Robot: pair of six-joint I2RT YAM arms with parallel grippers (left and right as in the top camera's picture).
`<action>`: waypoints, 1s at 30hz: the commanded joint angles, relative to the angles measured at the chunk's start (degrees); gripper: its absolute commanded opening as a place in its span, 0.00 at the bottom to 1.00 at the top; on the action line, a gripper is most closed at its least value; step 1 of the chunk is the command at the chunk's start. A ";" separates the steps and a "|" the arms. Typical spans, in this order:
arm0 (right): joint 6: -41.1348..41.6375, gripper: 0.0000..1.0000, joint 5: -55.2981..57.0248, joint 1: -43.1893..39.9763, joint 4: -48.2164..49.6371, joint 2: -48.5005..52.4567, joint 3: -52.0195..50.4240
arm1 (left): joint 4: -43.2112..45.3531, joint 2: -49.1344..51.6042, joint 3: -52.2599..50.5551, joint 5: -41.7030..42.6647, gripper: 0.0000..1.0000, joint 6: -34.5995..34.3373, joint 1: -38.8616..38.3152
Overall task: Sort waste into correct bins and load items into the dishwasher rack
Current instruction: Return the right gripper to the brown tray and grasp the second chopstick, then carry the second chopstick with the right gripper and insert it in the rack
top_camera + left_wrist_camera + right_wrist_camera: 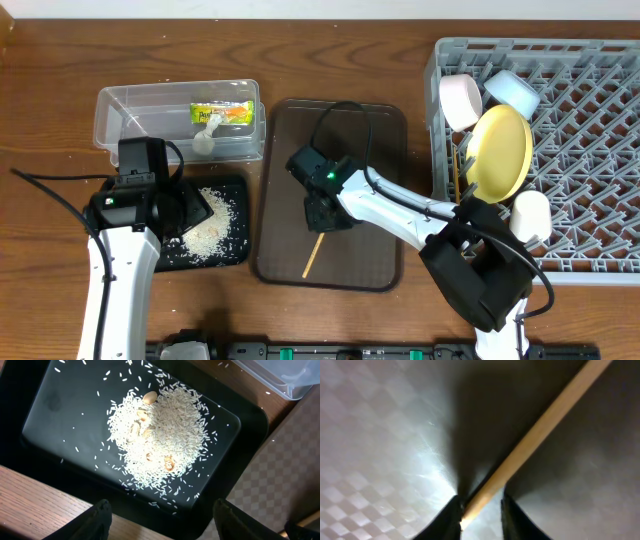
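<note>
Crockery (500,152) was stood in the dishwasher rack (590,140), waste (222,113) binned; one chopstick (313,255) was left, straddled by the right gripper (481,515), clamping not discernible; the left gripper (162,515) was spread

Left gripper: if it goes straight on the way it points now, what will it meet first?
Probably the rice pile on the black tray; the open left gripper hangs above it, nothing between. Depth is unclear.

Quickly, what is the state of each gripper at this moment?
Left gripper: open, empty, above the rice.
Right gripper: slightly open around the end of the chopstick; a gap shows on one side, so not clamped.
</note>
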 commanded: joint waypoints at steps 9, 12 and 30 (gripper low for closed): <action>0.61 0.08 3.04 -0.33 -3.63 0.72 -1.36 | -0.52 -0.39 0.31 -0.48 0.68 -0.52 0.24; 0.59 0.06 3.02 -2.08 -4.22 0.72 -1.36 | -0.52 -0.39 0.33 -0.48 0.68 -0.52 0.24; -17.29 0.01 1.49 -13.99 -10.25 -15.37 -1.27 | -0.52 -0.39 0.31 -0.48 0.68 -0.52 0.24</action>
